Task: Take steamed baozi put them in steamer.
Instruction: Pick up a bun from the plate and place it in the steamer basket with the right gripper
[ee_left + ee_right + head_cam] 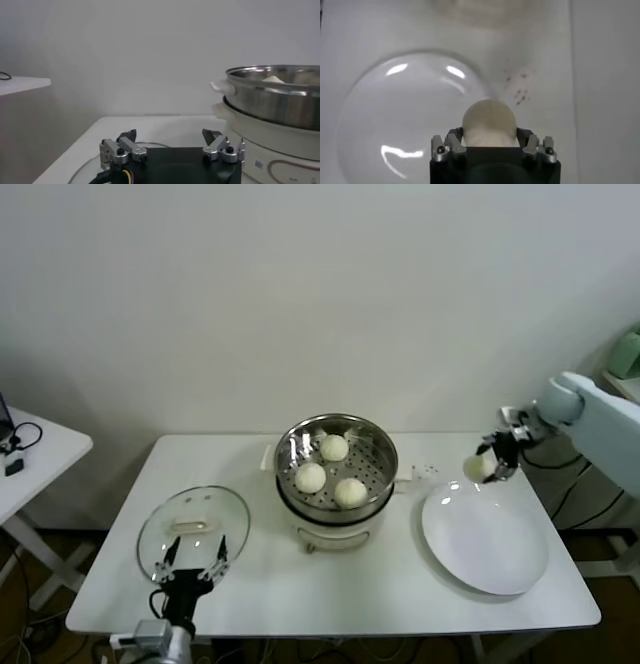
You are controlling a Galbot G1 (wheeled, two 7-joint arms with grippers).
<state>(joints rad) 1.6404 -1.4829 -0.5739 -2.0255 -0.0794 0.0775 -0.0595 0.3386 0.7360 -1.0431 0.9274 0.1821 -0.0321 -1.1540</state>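
Note:
The steel steamer (379, 446) stands on its white pot base at the table's middle and holds three cream-white baozi (333, 447) (310, 477) (350, 492). Its wall also shows in the left wrist view (272, 102). My right gripper (487, 464) is shut on the fourth baozi (477, 467) and holds it above the far left rim of the white plate (490, 544). In the right wrist view the baozi (488, 121) sits between the fingers over the plate (395, 115). My left gripper (190, 566) is open and empty, parked low at the front left over the glass lid.
The round glass lid (195, 524) lies flat at the table's front left. A side table (30, 454) with cables stands at the far left. A wall is behind the table. Small dark specks (517, 85) mark the tabletop beside the plate.

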